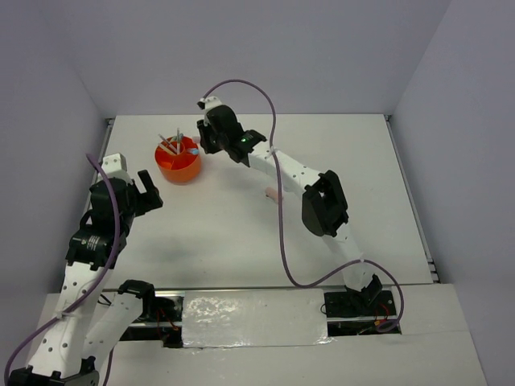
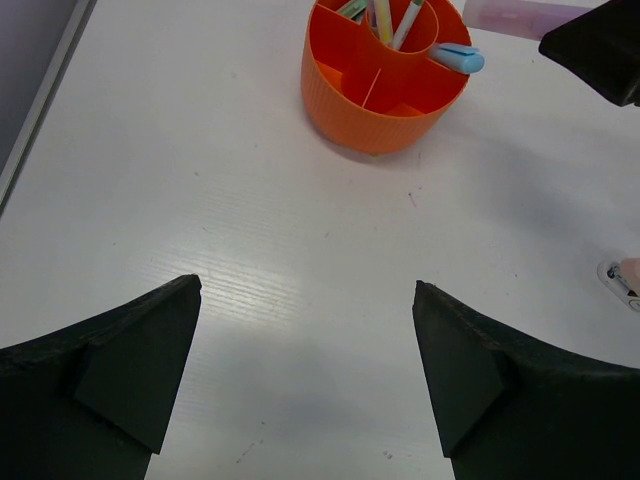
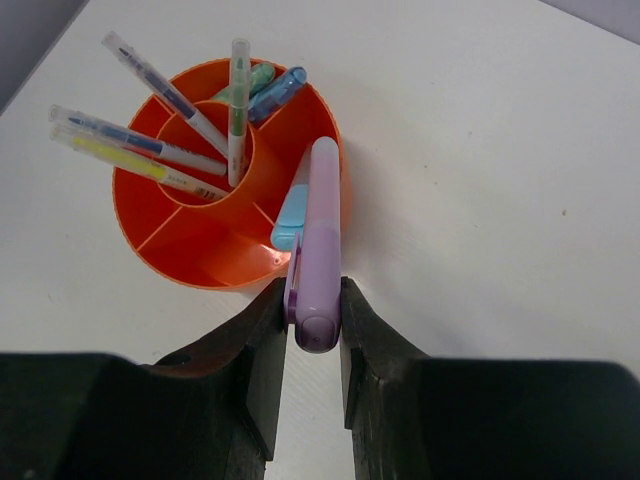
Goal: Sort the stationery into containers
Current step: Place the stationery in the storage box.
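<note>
Your pastel purple marker [image 3: 318,230] sits low in the middle of the right wrist view. The right fingers [image 3: 313,310] pinch it near its butt end, pressing on it from both sides. Its far end reaches over the near rim of the round orange plastic organizer [image 3: 190,270], which fills the upper left of that view.

Just left of the purple marker, a light blue marker [image 3: 290,215] rests in an outer compartment and leans on the rim. You cannot tell whether the two markers touch. Several thin clear pens [image 3: 238,100] stand in the central ring and fan toward the upper left. A pastel green marker [image 3: 255,78] and a darker blue piece [image 3: 280,90] lie in the compartment at the top of the organizer.

In the top view the organizer [image 1: 179,165] stands upper left of centre on the white table [image 1: 362,161], with the right fingers [image 1: 203,141] just to its right. A small pink piece [image 1: 273,193] lies alone near the middle of the frame, just beside the right arm. The left fingers [image 1: 149,191] hang to the lower left of the organizer, well apart from it.

In the left wrist view you see the left fingers [image 2: 305,290] spread wide at the bottom of the frame, with only bare table between them. The organizer [image 2: 380,110] is at top centre, the light blue marker [image 2: 458,57] lies across its right rim, and the purple marker [image 2: 520,15] is in the top right corner.
</note>
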